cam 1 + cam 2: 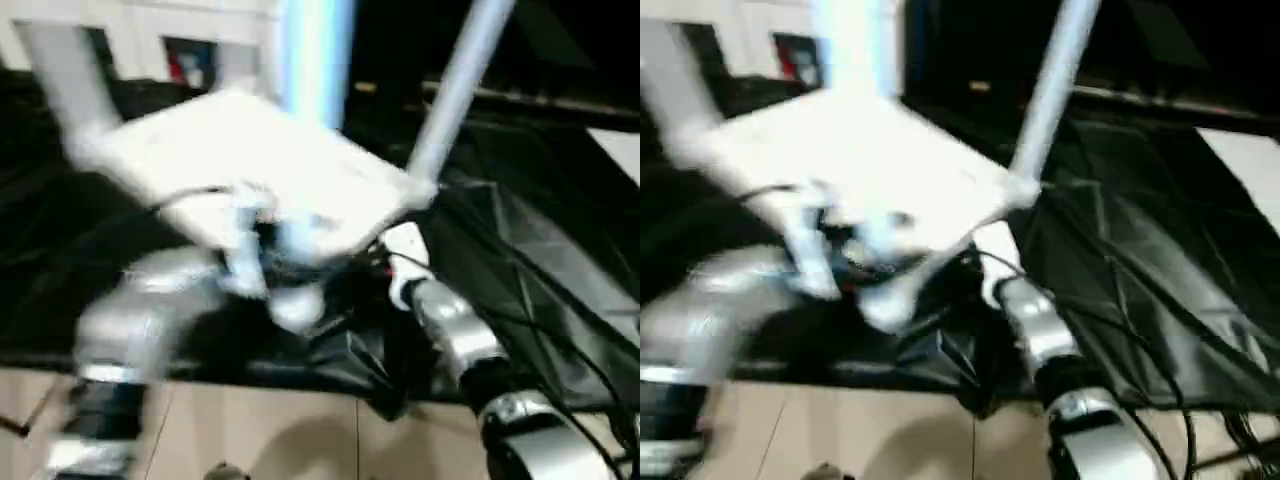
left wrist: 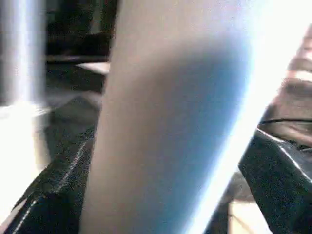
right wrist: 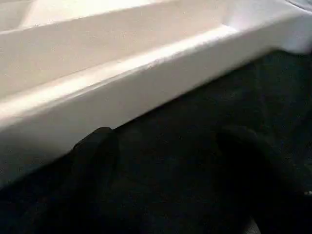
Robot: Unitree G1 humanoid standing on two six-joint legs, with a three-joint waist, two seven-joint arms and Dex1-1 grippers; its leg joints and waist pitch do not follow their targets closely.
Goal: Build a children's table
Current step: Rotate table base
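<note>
clearly the table top lies upside down, tilted, on the black sheet; three legs stand up from its corners. left arm is nearer, a leg tube close before it, its fingers' state untellable. right gripper, fingers apart, sits just beside the top's edge.
</note>
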